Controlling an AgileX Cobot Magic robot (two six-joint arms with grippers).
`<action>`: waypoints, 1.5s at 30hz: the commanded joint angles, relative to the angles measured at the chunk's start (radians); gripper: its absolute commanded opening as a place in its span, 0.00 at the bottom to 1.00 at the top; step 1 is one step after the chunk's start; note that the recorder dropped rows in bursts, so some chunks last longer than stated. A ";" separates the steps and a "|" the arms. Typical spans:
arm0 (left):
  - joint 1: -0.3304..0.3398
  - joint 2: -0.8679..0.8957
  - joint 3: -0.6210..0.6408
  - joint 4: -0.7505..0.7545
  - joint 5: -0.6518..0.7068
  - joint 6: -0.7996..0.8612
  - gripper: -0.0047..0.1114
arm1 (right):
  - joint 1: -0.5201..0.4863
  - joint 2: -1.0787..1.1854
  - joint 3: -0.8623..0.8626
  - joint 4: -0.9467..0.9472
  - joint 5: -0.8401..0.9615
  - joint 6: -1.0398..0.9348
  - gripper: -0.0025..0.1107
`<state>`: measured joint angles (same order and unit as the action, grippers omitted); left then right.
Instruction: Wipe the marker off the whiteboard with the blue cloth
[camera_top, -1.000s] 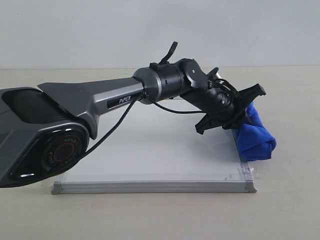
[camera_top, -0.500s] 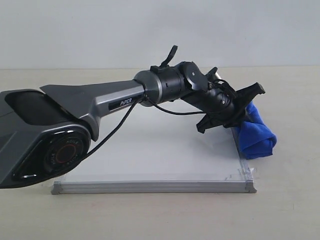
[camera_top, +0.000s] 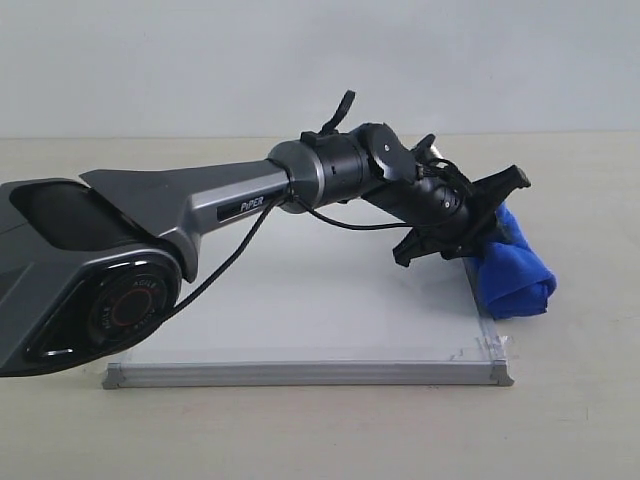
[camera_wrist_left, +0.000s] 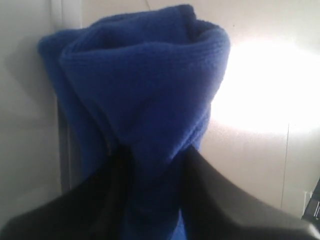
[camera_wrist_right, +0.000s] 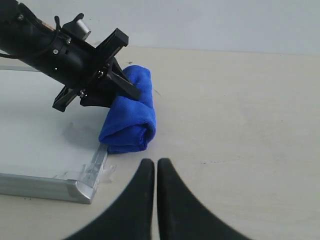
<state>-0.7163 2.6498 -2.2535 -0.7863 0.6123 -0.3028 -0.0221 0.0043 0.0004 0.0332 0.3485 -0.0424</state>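
Note:
The blue cloth (camera_top: 515, 270) is a bunched bundle lying over the right edge of the whiteboard (camera_top: 320, 290), partly on the table. My left gripper (camera_top: 478, 235) reaches across the board and is opening around the cloth. In the left wrist view the cloth (camera_wrist_left: 145, 90) is between the dark fingers (camera_wrist_left: 215, 200). No red marker line shows on the bare part of the board. My right gripper (camera_wrist_right: 151, 162) is shut on nothing and hovers over the table, near the board's corner (camera_wrist_right: 82, 187) and the cloth (camera_wrist_right: 131, 112).
The large grey left arm (camera_top: 150, 220) stretches over the left and middle of the board, hiding part of it. Clear tape bits (camera_top: 480, 350) sit at the board's near right corner. A beige tabletop (camera_wrist_right: 240, 110) lies right of the board.
The left wrist and the cloth shifted slightly to the right. In the last half second there is almost no motion.

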 joint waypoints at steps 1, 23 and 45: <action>-0.004 -0.002 -0.004 -0.009 0.020 0.007 0.57 | -0.007 -0.004 0.000 -0.003 -0.005 -0.001 0.02; 0.086 -0.063 -0.004 -0.240 0.138 0.209 0.76 | -0.007 -0.004 0.000 -0.003 -0.005 -0.001 0.02; 0.252 -0.423 -0.004 0.027 0.580 0.651 0.08 | -0.007 -0.004 0.000 -0.003 -0.007 -0.001 0.02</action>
<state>-0.4674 2.3093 -2.2600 -0.9128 1.1561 0.3304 -0.0221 0.0043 0.0004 0.0332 0.3485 -0.0424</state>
